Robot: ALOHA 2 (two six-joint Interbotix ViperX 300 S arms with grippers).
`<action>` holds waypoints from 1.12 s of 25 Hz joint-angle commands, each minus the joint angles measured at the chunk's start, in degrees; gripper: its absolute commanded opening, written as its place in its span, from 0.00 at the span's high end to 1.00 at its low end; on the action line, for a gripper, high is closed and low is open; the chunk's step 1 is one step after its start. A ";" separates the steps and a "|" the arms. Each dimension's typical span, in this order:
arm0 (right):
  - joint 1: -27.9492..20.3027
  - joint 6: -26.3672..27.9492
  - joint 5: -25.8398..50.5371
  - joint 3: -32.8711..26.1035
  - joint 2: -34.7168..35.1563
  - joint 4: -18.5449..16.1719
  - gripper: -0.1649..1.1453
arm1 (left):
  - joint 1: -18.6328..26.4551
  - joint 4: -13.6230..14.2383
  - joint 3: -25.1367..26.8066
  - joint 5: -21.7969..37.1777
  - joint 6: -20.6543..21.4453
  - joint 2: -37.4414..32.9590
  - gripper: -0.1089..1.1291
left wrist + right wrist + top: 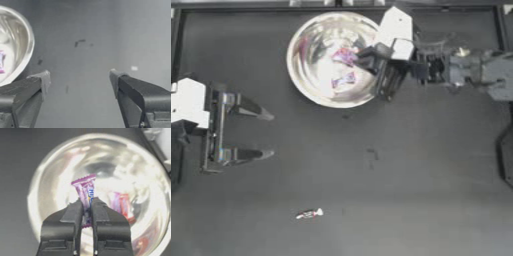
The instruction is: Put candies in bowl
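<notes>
Right end effector (pixel 86 207) pinches a light, crinkly purple-wrapped candy (pixel 85 190) at mid-wrapper above the shiny metal bowl (pixel 301 75); a twisted-end sweet (pixel 309 214) waits on the dark desk (pixel 405 200); left end effector (pixel 268 135) idles, released.

Even overhead light; strong glare inside bowl (pixel 314 75); wrist views soft, blurred.

The top camera looks straight down from high above the desk (pixel 371 190) and sees all of it. The left wrist camera sits low, close to the desk, and looks across it past the left gripper (pixel 79 80). The right wrist camera looks down from very close into the bowl (pixel 50 173). All three views show the bowl.
</notes>
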 commanded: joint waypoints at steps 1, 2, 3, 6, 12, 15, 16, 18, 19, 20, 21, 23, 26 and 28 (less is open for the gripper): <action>-2.90 -0.09 -3.60 -2.72 2.20 -0.35 0.56 | 0.09 0.00 -0.44 -0.53 -0.35 0.35 0.10; -3.52 -0.09 -3.87 -3.16 3.43 -0.62 0.56 | 0.09 0.00 -0.53 -0.53 -0.35 0.35 0.10; -3.96 -0.09 -4.22 -3.78 4.48 -0.88 0.56 | 0.26 0.00 -0.53 -0.44 -0.44 0.35 0.10; -4.57 -0.09 -4.39 -5.63 7.73 -1.58 0.56 | 0.09 -0.09 -0.53 -0.53 -0.44 0.35 0.10; -4.48 -0.09 -5.01 -8.09 12.04 -3.25 0.50 | 0.09 0.00 -0.53 -0.53 -0.53 0.35 0.10; -4.48 -0.09 -7.03 -7.82 12.66 -3.78 0.31 | 0.26 -0.09 -0.53 -0.44 -0.53 0.53 0.10; -4.48 -0.09 -8.00 -7.56 12.66 -3.69 0.22 | 0.09 0.00 -0.53 -0.44 -0.53 0.62 0.10; -4.57 0.26 -9.58 -7.47 12.74 -3.43 0.07 | 0.26 0.00 -0.44 -0.53 -0.53 0.79 0.10; -4.66 0.26 -9.93 -7.47 12.74 -3.25 0.05 | 0.26 0.00 -0.53 -0.44 -0.53 0.88 0.10; -4.57 0.26 -10.20 -7.56 12.74 -3.08 0.07 | 0.26 0.00 -0.44 -0.53 -0.53 0.97 0.10; -4.57 0.26 -10.11 -7.65 12.74 -2.90 0.10 | 0.26 0.00 -0.44 -0.53 -0.53 1.05 0.10; -4.57 0.35 -10.20 -7.56 12.57 -2.55 0.12 | 0.26 0.00 -0.53 -0.44 -0.53 1.32 0.10; -3.87 0.35 -10.20 -6.86 11.51 -1.93 0.12 | 0.09 0.00 -0.53 -0.44 -0.53 1.67 0.10; -2.90 0.35 -10.28 -5.80 10.20 -1.67 0.12 | 0.26 0.00 -0.53 -0.26 -0.53 1.85 0.10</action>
